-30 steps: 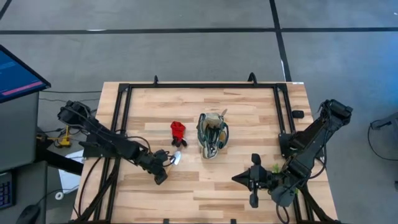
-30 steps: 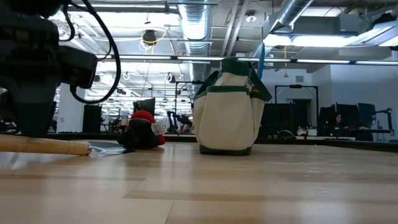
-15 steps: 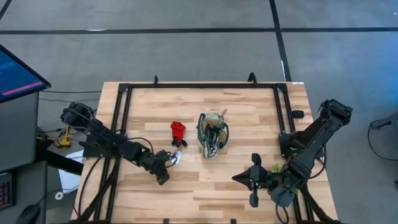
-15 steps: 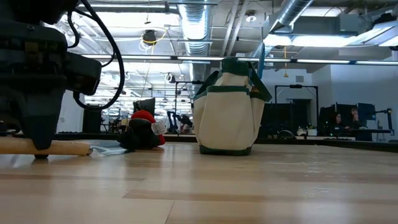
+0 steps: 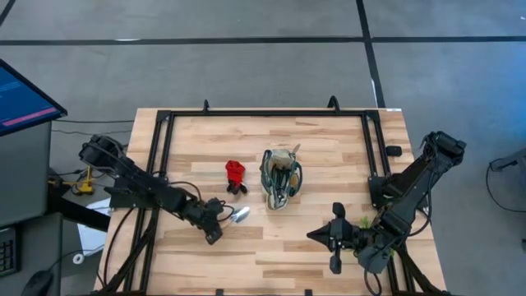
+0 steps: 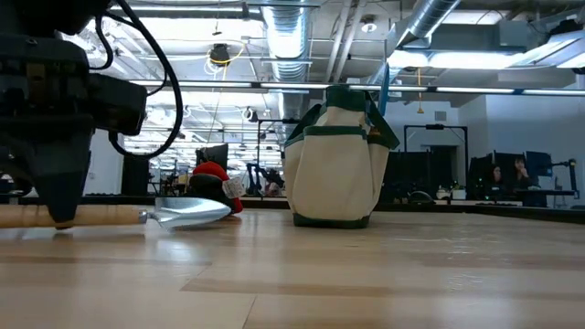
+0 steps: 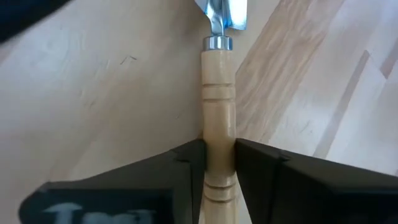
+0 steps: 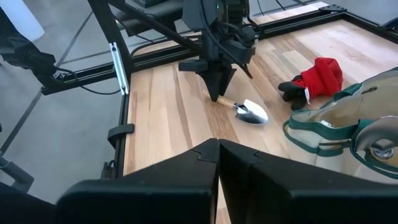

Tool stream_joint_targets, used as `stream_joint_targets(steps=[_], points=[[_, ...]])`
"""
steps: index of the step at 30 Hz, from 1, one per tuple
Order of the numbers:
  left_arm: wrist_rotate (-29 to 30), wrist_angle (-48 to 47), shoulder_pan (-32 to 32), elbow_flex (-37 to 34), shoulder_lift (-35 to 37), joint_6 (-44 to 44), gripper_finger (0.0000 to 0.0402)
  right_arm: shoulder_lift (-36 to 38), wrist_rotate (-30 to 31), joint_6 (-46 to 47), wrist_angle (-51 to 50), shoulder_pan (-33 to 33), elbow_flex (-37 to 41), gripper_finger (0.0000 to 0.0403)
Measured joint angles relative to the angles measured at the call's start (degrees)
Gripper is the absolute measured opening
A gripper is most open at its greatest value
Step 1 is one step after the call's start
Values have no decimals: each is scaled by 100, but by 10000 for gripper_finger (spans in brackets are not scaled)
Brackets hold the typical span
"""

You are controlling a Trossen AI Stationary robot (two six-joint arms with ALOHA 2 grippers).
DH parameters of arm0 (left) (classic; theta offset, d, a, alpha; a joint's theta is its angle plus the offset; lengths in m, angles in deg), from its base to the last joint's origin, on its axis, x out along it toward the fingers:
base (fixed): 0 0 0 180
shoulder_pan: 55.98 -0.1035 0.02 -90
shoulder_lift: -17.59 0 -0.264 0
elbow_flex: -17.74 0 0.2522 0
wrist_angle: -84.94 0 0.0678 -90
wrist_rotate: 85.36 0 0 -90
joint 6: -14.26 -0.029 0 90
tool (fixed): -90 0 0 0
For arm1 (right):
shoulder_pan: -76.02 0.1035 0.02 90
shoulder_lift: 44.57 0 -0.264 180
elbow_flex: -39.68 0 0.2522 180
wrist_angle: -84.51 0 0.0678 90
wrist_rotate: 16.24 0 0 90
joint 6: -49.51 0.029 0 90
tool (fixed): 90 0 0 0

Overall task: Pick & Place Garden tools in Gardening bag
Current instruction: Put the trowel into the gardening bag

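Observation:
A trowel [image 5: 236, 215] with a wooden handle and a shiny metal blade [image 6: 187, 213] lies on the wooden table, left of centre. My left gripper [image 5: 215, 217] is shut on its handle, as the left wrist view [image 7: 217, 152] shows. The tan gardening bag [image 5: 281, 179] with green trim stands upright on its base in mid table [image 6: 338, 160], tools sticking out of its top. A small red item [image 5: 236, 173] lies just left of the bag. My right gripper [image 5: 316, 237] hovers shut and holding nothing above the table's near right part. My left gripper pinches the trowel's wooden handle [image 7: 217, 134] near its middle, one finger [image 7: 186, 168] on each side. The fingers slant down from the table's left and stand across the handle. The trowel lies on the table, its blade pointing toward the bag.
A green plant sprig [image 5: 362, 224] lies by the right arm near the table's right edge. A black frame [image 5: 263, 113] runs round the table top. Bare wood lies along the near edge [image 5: 263, 255] and behind the bag.
My left gripper's fingers have come down around the trowel's handle and closed on it. The trowel has rolled: its blade, flat and barely visible before, now stands out bright and has swung a little toward the near edge.

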Motion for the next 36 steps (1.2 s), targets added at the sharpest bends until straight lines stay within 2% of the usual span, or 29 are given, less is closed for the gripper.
stream_joint_targets(steps=[7, 23, 27, 36], points=[[40, 64, 7, 4, 684, -686, 55, 0, 0, 2, 44, 0, 0, 0], [430, 152, 7, 15, 2799, -2439, 58, -2, 41, -2, 192, -30, 0, 0], [810, 368, 6, 16, 2993, -3115, 58, -2, 35, -17, 343, -145, 0, 0], [1306, 1554, 5, 21, 2946, -4649, 58, -2, 24, -120, 463, -591, 0, 0]])
